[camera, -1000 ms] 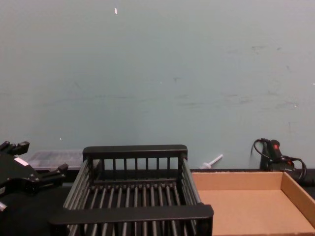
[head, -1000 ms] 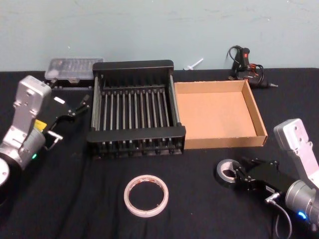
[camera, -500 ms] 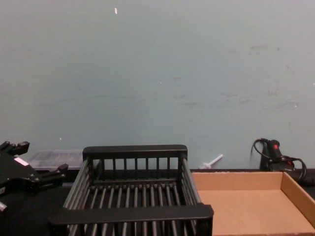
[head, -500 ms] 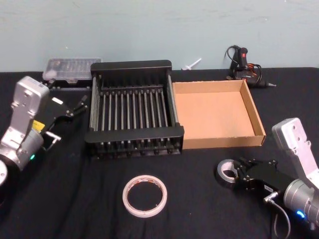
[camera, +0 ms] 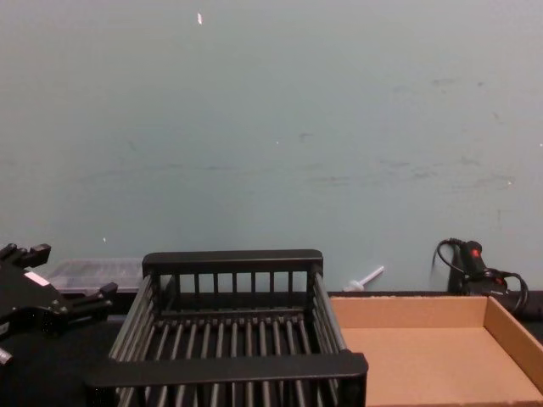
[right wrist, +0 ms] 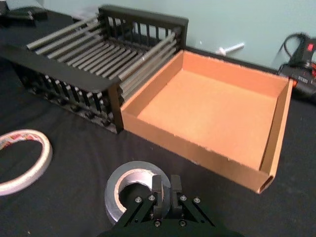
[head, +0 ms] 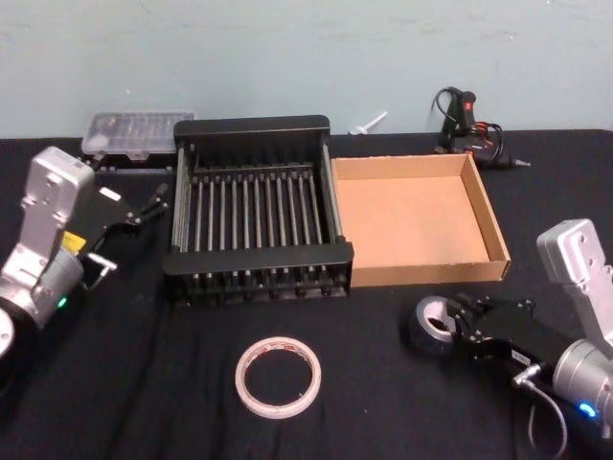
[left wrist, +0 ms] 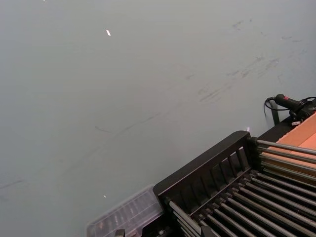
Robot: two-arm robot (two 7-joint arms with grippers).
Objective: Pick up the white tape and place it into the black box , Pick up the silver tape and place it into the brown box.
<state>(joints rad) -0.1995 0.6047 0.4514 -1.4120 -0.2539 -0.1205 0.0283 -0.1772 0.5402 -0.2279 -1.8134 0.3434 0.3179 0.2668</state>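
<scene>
Step in hand: I judge I am on the silver half of the task, lifting the small thick roll of dull grey-silver tape [right wrist: 132, 190].
Right gripper [right wrist: 162, 190]: my fingers [right wrist: 157, 189] are drawn close together across the roll's near wall, one inside the pale core and one outside, so I have the wall pinched.
Silver roll's place: just lifted off the black cloth, in front of the shallow brown cardboard tray [head: 493, 225], near the middle of its front side, apart from its wall.
Next move: keep lifting straight up until the roll clears the tray's low front wall, then carry it over the bare cardboard floor and let go.
White tape ring with red print [head: 280, 376]: flat on the cloth, left of the tray and nearer me, untouched.
Black slatted plastic crate [head: 254, 257]: touching the tray's left wall.
Left gripper [head: 144, 205]: parked left of the crate, off the tray's side, fingers wide open and holding nothing.
</scene>
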